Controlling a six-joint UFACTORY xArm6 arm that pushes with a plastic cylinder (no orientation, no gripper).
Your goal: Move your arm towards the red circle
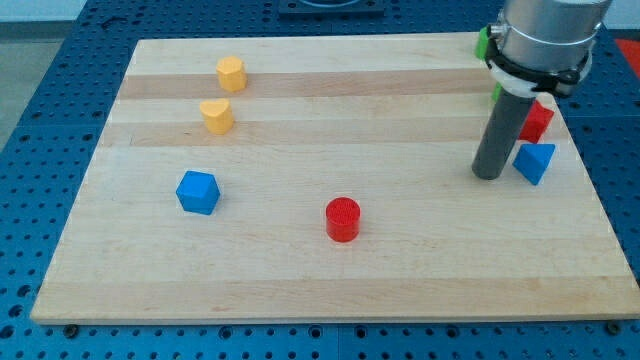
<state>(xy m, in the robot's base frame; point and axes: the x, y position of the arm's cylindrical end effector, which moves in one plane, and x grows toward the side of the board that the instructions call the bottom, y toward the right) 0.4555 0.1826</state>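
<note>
Board point(330, 290) edge nearest the camera, bare wood. Red circle point(342, 219) sits low-centre, alone. Our tool's a bare rod, nothing to clench; my tip point(487, 175) rests at the view's right, just beside the blue triangle point(535, 162), red block point(537, 121) behind. Risk: a sweep right that clips the triangle, or overshoot knocks the circle off position. Blue cube point(197, 192) well clear.
</note>
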